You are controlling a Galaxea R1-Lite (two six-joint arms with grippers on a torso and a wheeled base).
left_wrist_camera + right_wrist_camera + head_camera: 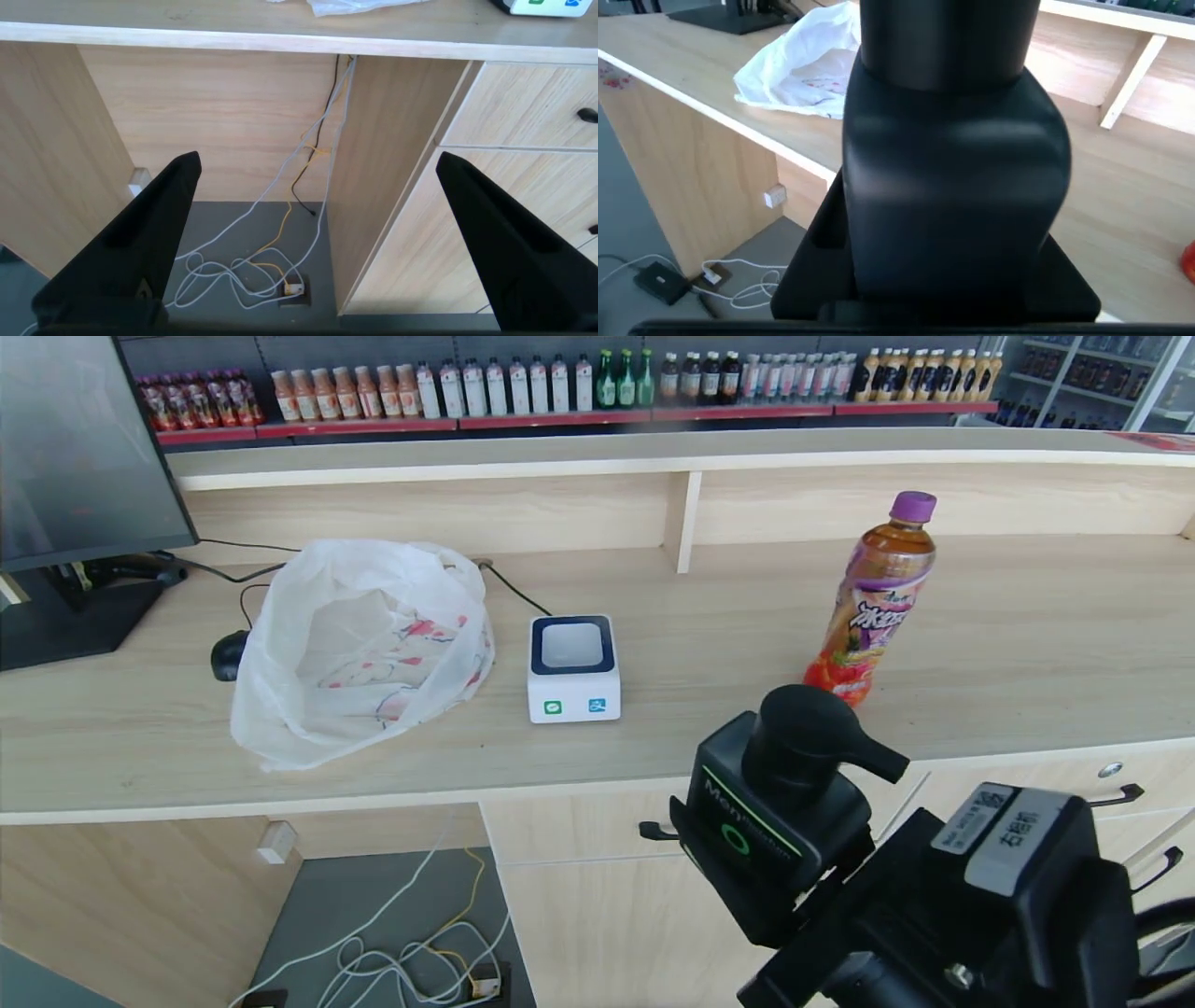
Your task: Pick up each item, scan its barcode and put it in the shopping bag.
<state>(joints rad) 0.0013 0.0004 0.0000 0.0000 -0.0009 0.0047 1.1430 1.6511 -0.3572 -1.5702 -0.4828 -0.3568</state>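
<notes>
Right tool (780,859) clamped round black pump bottle (794,784), held low before worktop (709,644) edge. Left tool (318,252) spread wide, down by the cabinet front. Tea bottle (873,602) upright on worktop beyond pump bottle. Scanner (573,667) mid-worktop, shopping bag (359,649) just beside it to the left, mouth open.

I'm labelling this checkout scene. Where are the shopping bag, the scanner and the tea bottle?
shopping bag (271,700), head view, on its white side wall.
scanner (571,646), head view, on its grey top window.
tea bottle (878,616), head view, on its label.
</notes>
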